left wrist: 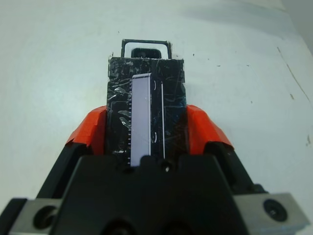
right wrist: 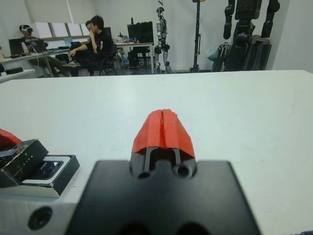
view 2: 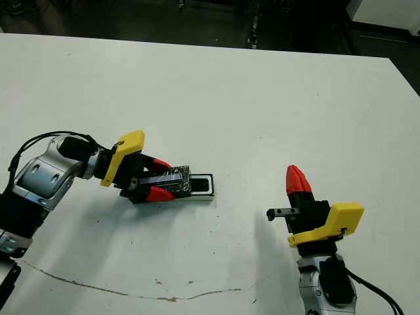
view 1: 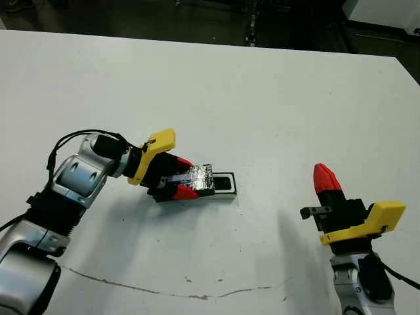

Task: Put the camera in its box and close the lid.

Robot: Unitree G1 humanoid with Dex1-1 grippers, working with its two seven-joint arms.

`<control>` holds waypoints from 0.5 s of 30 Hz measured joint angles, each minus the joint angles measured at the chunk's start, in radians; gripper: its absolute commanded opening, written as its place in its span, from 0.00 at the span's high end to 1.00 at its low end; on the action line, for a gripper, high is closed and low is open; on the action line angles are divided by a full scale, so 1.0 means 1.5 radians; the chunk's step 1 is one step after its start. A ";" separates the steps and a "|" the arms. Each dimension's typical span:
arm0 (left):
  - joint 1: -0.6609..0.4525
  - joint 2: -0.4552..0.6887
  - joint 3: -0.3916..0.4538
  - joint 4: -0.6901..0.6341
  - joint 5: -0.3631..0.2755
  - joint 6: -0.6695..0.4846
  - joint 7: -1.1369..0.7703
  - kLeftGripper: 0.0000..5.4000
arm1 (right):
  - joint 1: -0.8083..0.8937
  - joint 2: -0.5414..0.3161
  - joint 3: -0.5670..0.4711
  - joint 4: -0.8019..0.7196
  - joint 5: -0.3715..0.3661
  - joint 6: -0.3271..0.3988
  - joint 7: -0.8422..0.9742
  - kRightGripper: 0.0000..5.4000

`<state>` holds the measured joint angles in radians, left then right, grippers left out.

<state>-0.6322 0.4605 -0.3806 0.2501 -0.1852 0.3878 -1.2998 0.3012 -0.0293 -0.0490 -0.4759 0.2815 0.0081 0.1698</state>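
Lid, black with silvery patches, clamped in left claw; partly covering box

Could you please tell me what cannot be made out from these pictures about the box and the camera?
- Most of the box: covered by the lid in the head views; only its far end shows.
- The camera: just a dark shape at the box's open end in the left wrist view; the lid hides the rest.
- Whether the lid touches the box rim: blocked by the left end effector, which grips the lid.
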 measured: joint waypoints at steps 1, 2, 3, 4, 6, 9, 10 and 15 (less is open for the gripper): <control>-0.001 -0.003 0.000 0.002 0.000 0.000 0.000 0.42 | 0.001 0.000 0.000 0.000 -0.001 0.000 0.000 1.00; -0.001 -0.006 0.000 0.004 0.000 0.000 0.000 0.42 | 0.001 0.000 0.001 0.000 -0.002 0.000 0.000 1.00; -0.001 -0.010 0.000 0.006 0.000 0.000 0.001 0.42 | 0.001 0.000 0.001 0.000 -0.003 0.000 0.000 1.00; -0.001 -0.013 0.000 0.007 0.000 0.000 0.002 0.42 | 0.001 0.000 0.001 0.000 -0.003 0.000 0.000 1.00; -0.001 -0.021 0.000 0.009 0.001 -0.007 0.006 0.42 | 0.001 0.000 0.001 0.000 -0.003 0.000 0.001 1.00; -0.002 -0.032 0.001 0.018 0.001 -0.017 0.008 0.42 | 0.003 0.000 0.001 0.000 -0.003 0.000 0.000 1.00; -0.005 -0.036 0.001 0.024 0.001 -0.017 0.008 0.42 | 0.003 0.000 0.001 0.000 -0.002 0.000 0.001 1.00; -0.019 -0.072 0.001 0.057 0.001 -0.026 0.009 0.42 | 0.004 0.000 0.001 0.000 0.000 0.000 0.001 1.00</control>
<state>-0.6612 0.3523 -0.3794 0.3355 -0.1842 0.3494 -1.2867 0.3067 -0.0288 -0.0476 -0.4766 0.2819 0.0082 0.1717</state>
